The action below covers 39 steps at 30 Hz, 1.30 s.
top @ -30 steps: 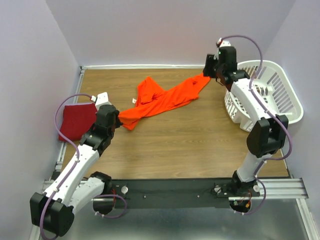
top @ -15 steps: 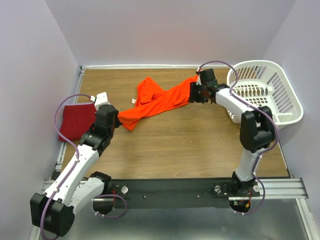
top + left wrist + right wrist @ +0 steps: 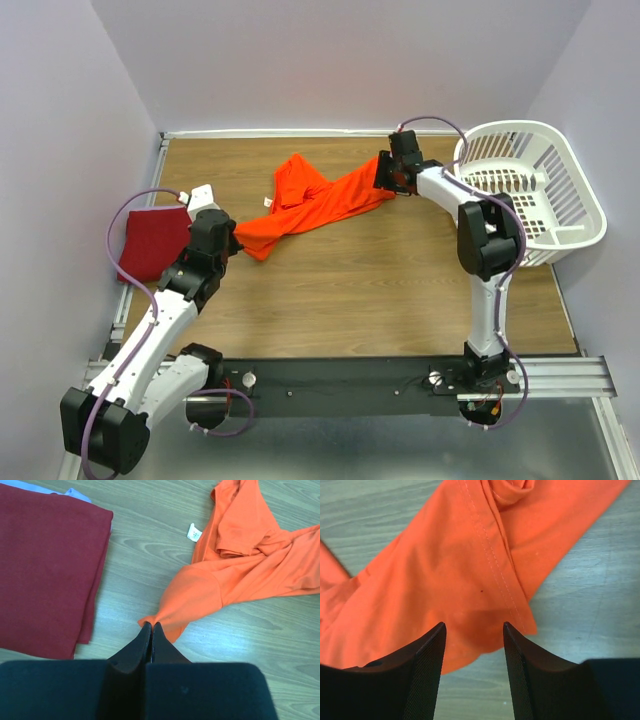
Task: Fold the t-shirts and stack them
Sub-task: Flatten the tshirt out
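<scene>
The orange-red t-shirt (image 3: 320,200) lies crumpled and stretched in a diagonal band across the middle of the table, its white neck label (image 3: 194,532) showing. My left gripper (image 3: 238,242) is shut on the shirt's near left corner (image 3: 165,617), which bunches to a point at the fingertips. My right gripper (image 3: 386,176) stands open just above the shirt's far right end; the stitched hem (image 3: 495,565) lies between its fingers (image 3: 427,652). The dark crimson t-shirt (image 3: 155,243) lies folded flat at the table's left edge, also in the left wrist view (image 3: 45,570).
A white lattice laundry basket (image 3: 520,127) stands at the back right, close to the right arm. Grey walls enclose the table on three sides. A metal rail (image 3: 560,372) runs along the near edge.
The right arm has swung left from beside the basket and come down over the orange shirt's right end, jaws still open. The left arm and both shirts have stayed put.
</scene>
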Available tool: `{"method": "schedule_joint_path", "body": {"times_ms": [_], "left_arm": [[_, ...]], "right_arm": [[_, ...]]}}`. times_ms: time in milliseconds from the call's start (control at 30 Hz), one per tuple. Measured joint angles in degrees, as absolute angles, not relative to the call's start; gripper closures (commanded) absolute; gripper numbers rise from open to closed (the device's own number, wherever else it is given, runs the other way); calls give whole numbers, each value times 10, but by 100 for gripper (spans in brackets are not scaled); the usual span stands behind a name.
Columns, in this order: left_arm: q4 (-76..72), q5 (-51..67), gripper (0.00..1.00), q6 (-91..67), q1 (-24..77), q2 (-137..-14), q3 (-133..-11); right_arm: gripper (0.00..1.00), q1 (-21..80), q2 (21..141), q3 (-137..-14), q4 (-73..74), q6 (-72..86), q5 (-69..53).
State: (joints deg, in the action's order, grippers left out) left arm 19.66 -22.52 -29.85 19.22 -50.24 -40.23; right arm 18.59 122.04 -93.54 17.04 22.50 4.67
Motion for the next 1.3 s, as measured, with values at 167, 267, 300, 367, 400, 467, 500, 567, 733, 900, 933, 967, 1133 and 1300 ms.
{"method": "schedule_joint_path", "body": {"times_ms": [167, 267, 300, 367, 400, 467, 500, 567, 733, 900, 933, 967, 1133, 1300], "left_arm": [[197, -230, 100, -298, 188, -502, -402], [197, -235, 100, -299, 187, -497, -402], [198, -237, 100, -299, 187, -494, -402], [198, -241, 100, -300, 187, -488, -402], [198, -246, 100, -301, 187, -483, -402], [199, -253, 100, -302, 187, -477, -402], [201, -259, 100, -303, 185, -472, -402], [206, -268, 100, -306, 184, -464, -402], [211, -280, 100, -311, 184, -430, -401], [208, -280, 100, -311, 184, -422, -396], [209, -279, 100, -311, 184, -423, -395], [209, -279, 100, -311, 184, -425, -394], [208, -276, 100, -310, 184, -429, -393], [206, -273, 100, -310, 183, -429, -393]], "right_arm": [[45, 186, 1245, -920, 159, 225, 43], [45, 186, 1229, -880, 144, 226, 41], [46, 186, 1219, -862, 141, 226, 41], [45, 186, 1185, -813, 132, 226, 40], [45, 186, 1178, -804, 134, 227, 39], [45, 186, 1132, -738, 135, 229, 36], [45, 186, 1115, -718, 134, 230, 35], [45, 186, 1073, -668, 138, 234, 32], [46, 186, 988, -588, 158, 251, 27], [49, 187, 929, -561, 162, 277, 56], [50, 186, 924, -561, 162, 280, 62], [51, 187, 921, -561, 161, 282, 66], [56, 186, 932, -561, 161, 289, 70], [56, 186, 964, -569, 161, 291, 70]]}}
